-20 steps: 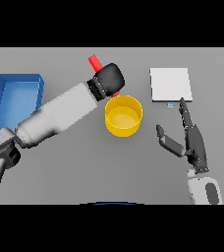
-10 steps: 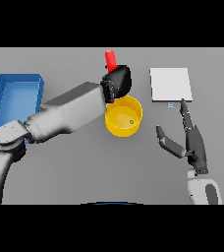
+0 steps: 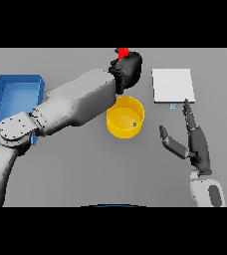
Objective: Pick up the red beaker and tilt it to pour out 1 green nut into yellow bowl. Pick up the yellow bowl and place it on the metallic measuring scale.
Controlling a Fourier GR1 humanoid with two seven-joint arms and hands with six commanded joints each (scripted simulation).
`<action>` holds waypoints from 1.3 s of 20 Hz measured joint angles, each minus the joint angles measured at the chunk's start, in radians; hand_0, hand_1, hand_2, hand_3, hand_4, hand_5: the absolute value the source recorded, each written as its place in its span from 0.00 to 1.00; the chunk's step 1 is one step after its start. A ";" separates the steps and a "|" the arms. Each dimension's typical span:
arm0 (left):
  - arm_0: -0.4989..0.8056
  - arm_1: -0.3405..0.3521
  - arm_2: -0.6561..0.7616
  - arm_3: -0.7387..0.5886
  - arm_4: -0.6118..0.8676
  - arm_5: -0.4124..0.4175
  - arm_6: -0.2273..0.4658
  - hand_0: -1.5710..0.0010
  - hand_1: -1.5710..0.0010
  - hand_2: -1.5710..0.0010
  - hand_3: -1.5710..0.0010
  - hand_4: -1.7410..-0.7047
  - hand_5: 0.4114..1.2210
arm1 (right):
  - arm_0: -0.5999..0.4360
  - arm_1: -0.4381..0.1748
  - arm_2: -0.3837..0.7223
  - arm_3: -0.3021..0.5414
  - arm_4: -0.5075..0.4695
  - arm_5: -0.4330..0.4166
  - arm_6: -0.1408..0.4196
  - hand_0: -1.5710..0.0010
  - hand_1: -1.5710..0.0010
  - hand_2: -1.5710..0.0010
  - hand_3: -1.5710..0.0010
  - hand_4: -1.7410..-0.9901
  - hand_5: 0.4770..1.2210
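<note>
The left hand (image 3: 127,69) is above the far side of the yellow bowl (image 3: 125,117), and its fingers are closed around the red beaker (image 3: 122,52). Only the red top of the beaker shows above the dark hand, near the far edge of the table (image 3: 85,169). Inside the bowl lies one small green nut (image 3: 134,124), close to the right wall. The metallic measuring scale (image 3: 172,85) stands to the right of the bowl, apart from it. The right hand (image 3: 195,142) rests lower right, fingers straight, thumb spread, holding nothing. A blue tray (image 3: 17,102) sits at the left.
</note>
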 measured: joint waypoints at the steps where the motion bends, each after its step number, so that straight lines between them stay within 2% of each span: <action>1: -0.035 0.005 0.002 0.029 0.002 0.016 -0.001 0.00 0.00 0.00 0.00 0.02 1.00 | -0.008 0.003 0.002 -0.002 -0.003 0.001 -0.004 1.00 1.00 1.00 1.00 0.79 0.23; 2: -0.073 0.021 -0.003 0.040 -0.001 0.020 -0.005 0.00 0.00 0.00 0.00 0.02 1.00 | 0.001 0.003 0.010 -0.010 -0.001 0.008 -0.023 1.00 1.00 1.00 1.00 0.78 0.24; 4: -0.131 0.054 0.039 0.072 0.043 0.045 -0.004 0.00 0.00 0.00 0.25 0.01 1.00 | 0.003 -0.009 0.007 -0.012 0.008 0.006 -0.031 1.00 1.00 1.00 1.00 0.77 0.25; 5: -0.161 0.070 0.055 0.119 0.058 0.077 -0.007 0.00 0.00 0.00 0.20 0.01 1.00 | -0.003 -0.010 0.006 -0.015 0.004 0.009 -0.017 1.00 1.00 1.00 1.00 0.77 0.25; 9: -0.242 0.114 0.221 0.304 0.234 0.096 0.049 0.00 0.00 0.00 0.08 0.01 1.00 | -0.005 0.013 0.021 -0.006 0.004 0.009 -0.018 1.00 1.00 1.00 1.00 0.78 0.24; 10: -0.254 0.141 0.289 0.340 0.311 0.104 0.052 0.00 0.00 0.00 0.07 0.01 1.00 | -0.006 0.005 0.022 -0.001 0.016 0.005 -0.024 1.00 1.00 1.00 1.00 0.79 0.22; 12: -0.257 0.188 0.428 0.413 0.474 0.109 0.098 0.00 0.00 0.00 0.10 0.00 1.00 | -0.028 -0.005 0.020 0.009 0.048 -0.019 0.000 1.00 1.00 1.00 1.00 0.80 0.21; 14: -0.239 0.230 0.531 0.470 0.611 0.132 0.139 0.00 0.00 0.00 0.11 0.00 1.00 | -0.026 -0.005 0.024 0.011 0.053 -0.021 -0.020 1.00 1.00 1.00 1.00 0.82 0.20; 18: -0.166 0.328 0.689 0.557 0.844 0.207 0.168 0.00 0.00 0.00 0.05 0.00 1.00 | -0.038 0.014 0.004 0.039 -0.037 0.025 -0.040 1.00 1.00 1.00 1.00 0.88 0.21; 21: -0.062 0.378 0.760 0.590 0.973 0.285 0.202 0.00 0.00 0.00 0.02 0.00 1.00 | -0.029 -0.002 0.004 0.023 -0.052 0.047 -0.044 1.00 1.00 1.00 1.00 0.82 0.23; 23: -0.009 0.391 0.789 0.610 1.036 0.328 0.250 0.00 0.00 0.00 0.02 0.00 1.00 | -0.027 -0.014 0.003 0.022 -0.064 0.066 -0.057 1.00 1.00 1.00 1.00 0.79 0.25; 24: 0.015 0.395 0.810 0.626 1.074 0.348 0.304 0.00 0.00 0.00 0.01 0.00 1.00 | -0.020 -0.017 0.001 0.021 -0.067 0.069 -0.064 1.00 1.00 1.00 1.00 0.78 0.25; 26: 0.052 0.400 0.855 0.632 1.148 0.389 0.327 0.00 0.00 0.00 0.03 0.00 1.00 | -0.041 -0.020 0.001 0.032 -0.059 0.066 -0.041 1.00 1.00 1.00 1.00 0.76 0.27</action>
